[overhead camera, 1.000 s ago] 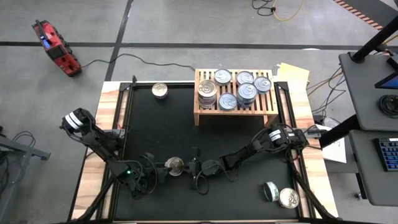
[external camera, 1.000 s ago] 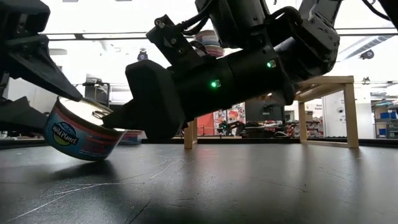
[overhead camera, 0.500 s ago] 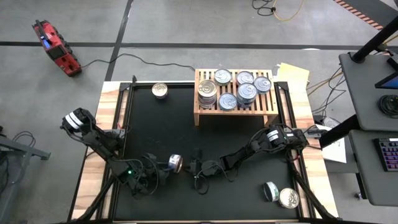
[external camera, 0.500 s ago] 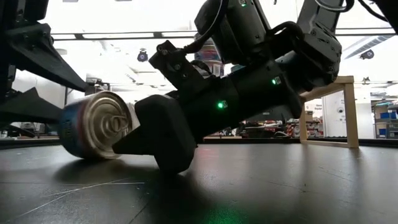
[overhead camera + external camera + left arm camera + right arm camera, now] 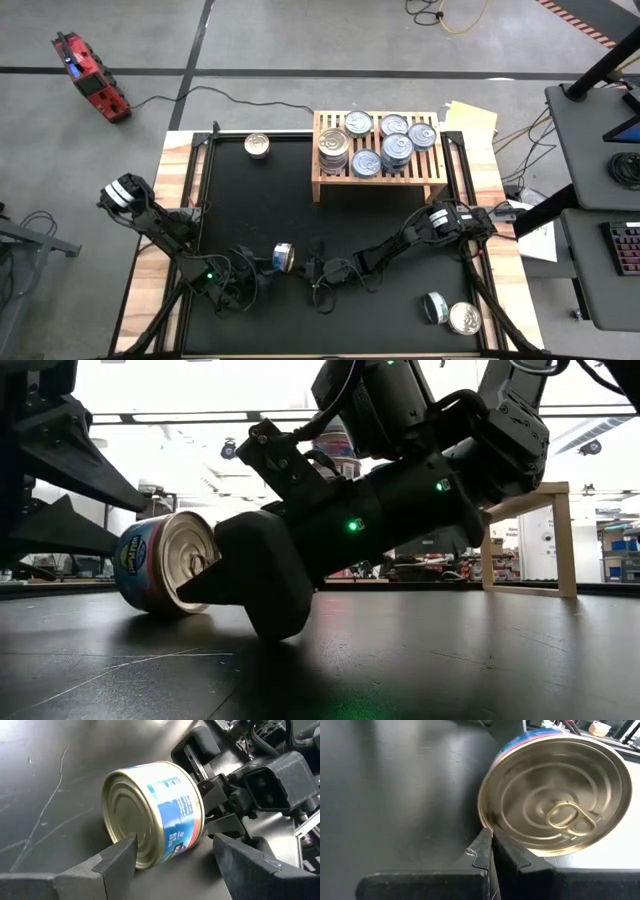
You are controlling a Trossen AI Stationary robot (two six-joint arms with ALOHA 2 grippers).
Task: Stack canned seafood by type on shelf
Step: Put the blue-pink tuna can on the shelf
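can (image 5: 165, 575): tipped from tilted-flat onto its rim, lid now sideways | right fingers (image 5: 487, 851): dropped to lid's edge

a lab: taped concrete floor (image 5: 300, 40), loose cables (image 5: 445, 15), desk keyboard (image 5: 622, 248).

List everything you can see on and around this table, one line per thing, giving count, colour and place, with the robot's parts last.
Low light-wood slatted shelf: one, far right part of the mat.
Flat round silver-lidded tins on the shelf: six lids show from above, some stacked; full count hidden.
Blue-labelled tin on its edge: one, near middle of the mat, between the grippers.
Lone silver-lidded tin: one, far side of the mat, left of the shelf.
Corner tins: two, silver lids, near right corner.
Black mat: one, covering the table.
Red tool: one, on the floor, far left.
Left gripper: open, fingers either side of the blue-labelled tin.
Right gripper: shut, tips against that tin's lid.
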